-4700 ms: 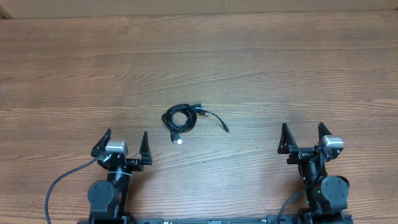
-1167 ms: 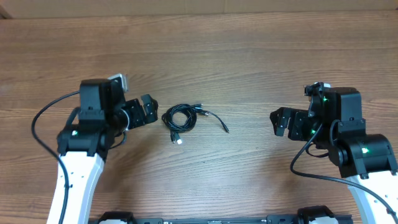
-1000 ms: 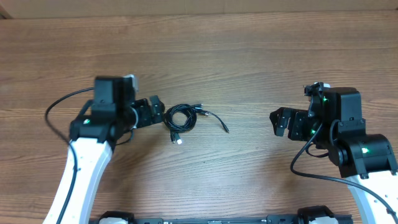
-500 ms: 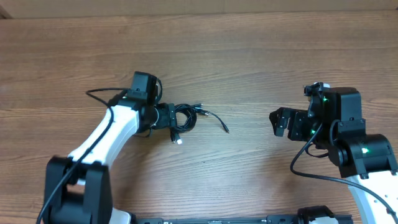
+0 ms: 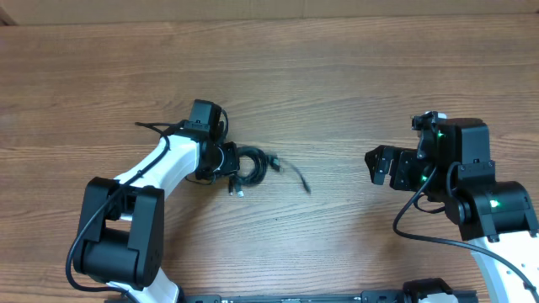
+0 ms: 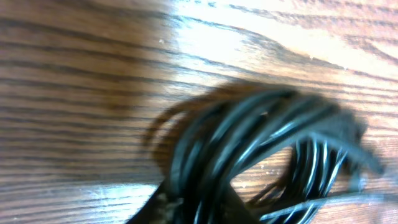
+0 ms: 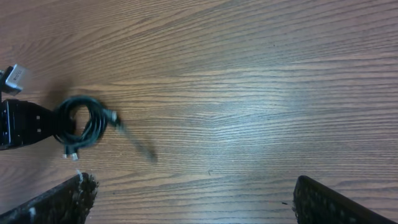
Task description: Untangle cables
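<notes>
The cables (image 5: 250,163) lie as one small black coil near the middle of the table (image 5: 337,76), with several turns stacked on each other. A loose tail (image 5: 301,178) runs off the coil's right side and ends apart from it, blurred in the overhead view. A silvery tip (image 5: 239,192) pokes out just below the coil.

The left gripper (image 5: 226,160) is at the coil's left edge, touching the turns or all but touching them. Its wrist view is filled with blurred strands right at the fingers, and I cannot tell whether the jaws are apart or clamped on a strand. The right gripper (image 5: 376,166) hangs well to the right of the coil, past the tail's end, with its jaws spread wide and holding nothing.

The step in hand looks like the first grasp, the left arm taking hold of the coil's left side. Nothing is untangled yet. The next move calls for a firm pinch on a few turns rather than the whole bundle. It also calls for the right arm to come in to the tail, so the two can draw the loops apart without dragging the bundle.
</notes>
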Controlling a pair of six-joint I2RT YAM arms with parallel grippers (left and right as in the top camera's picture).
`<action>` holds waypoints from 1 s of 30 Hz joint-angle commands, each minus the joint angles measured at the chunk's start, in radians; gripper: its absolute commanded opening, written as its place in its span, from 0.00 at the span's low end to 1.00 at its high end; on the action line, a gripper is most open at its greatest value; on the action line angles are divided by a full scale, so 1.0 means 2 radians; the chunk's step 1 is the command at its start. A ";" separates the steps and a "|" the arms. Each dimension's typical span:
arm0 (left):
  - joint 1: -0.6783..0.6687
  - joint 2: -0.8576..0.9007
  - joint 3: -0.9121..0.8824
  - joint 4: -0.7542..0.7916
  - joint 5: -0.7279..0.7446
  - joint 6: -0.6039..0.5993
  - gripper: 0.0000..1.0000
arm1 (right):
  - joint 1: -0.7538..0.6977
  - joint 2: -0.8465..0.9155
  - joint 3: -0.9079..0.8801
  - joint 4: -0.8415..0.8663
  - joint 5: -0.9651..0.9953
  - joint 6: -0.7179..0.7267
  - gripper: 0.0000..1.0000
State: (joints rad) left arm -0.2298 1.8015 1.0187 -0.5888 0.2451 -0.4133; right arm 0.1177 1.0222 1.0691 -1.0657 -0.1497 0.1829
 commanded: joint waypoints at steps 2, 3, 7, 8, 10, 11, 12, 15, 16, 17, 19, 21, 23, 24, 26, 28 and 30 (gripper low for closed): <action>-0.005 0.008 0.032 -0.013 0.028 0.005 0.09 | 0.000 -0.002 0.014 0.003 -0.001 0.000 1.00; -0.006 0.008 0.042 -0.019 0.037 0.007 0.04 | 0.000 -0.002 0.014 0.003 -0.001 0.000 1.00; -0.009 0.008 0.091 -0.046 0.075 0.027 0.04 | 0.000 0.001 0.014 0.014 -0.022 0.000 1.00; -0.012 0.007 0.109 -0.060 0.076 0.031 0.04 | 0.000 0.003 0.014 0.021 -0.037 0.000 1.00; -0.020 0.007 0.134 -0.076 0.077 0.044 0.04 | 0.000 0.009 0.014 0.035 -0.060 -0.001 1.00; -0.026 0.007 0.146 -0.084 0.078 0.055 0.04 | 0.000 0.013 0.014 0.042 -0.066 -0.001 1.00; -0.033 0.008 0.154 -0.091 0.078 0.065 0.04 | 0.000 0.018 0.014 0.048 -0.071 -0.002 1.00; -0.059 0.008 0.174 -0.112 0.078 0.102 0.04 | 0.000 0.035 0.014 0.065 -0.095 -0.018 1.00; -0.068 0.007 0.177 -0.116 0.078 0.109 0.04 | 0.000 0.043 0.014 0.069 -0.105 -0.020 1.00; -0.079 0.007 0.178 -0.118 0.078 0.116 0.04 | 0.000 0.051 0.014 0.072 -0.118 -0.022 1.00; -0.095 0.007 0.178 -0.120 0.079 0.120 0.04 | 0.000 0.069 0.014 0.072 -0.149 -0.038 0.98; -0.107 0.007 0.179 -0.125 0.090 0.133 0.04 | 0.000 0.084 0.014 0.071 -0.172 -0.044 0.96; -0.118 0.007 0.184 -0.127 0.114 0.144 0.04 | 0.000 0.110 0.014 0.067 -0.198 -0.044 0.92; -0.120 0.007 0.185 -0.127 0.118 0.144 0.04 | 0.000 0.116 0.014 0.066 -0.202 -0.044 0.91; -0.122 0.007 0.196 -0.128 0.154 0.152 0.04 | 0.000 0.139 0.014 0.061 -0.218 -0.044 0.88; -0.122 0.007 0.202 -0.128 0.178 0.154 0.04 | 0.000 0.150 0.014 0.058 -0.223 -0.044 0.88; -0.122 0.007 0.209 -0.128 0.199 0.159 0.04 | 0.000 0.161 0.014 0.055 -0.224 -0.044 0.88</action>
State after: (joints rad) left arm -0.4744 1.8133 1.3842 -0.8467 0.5098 -0.1410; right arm 0.1177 1.3220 1.0691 -0.9520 -0.5461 0.1074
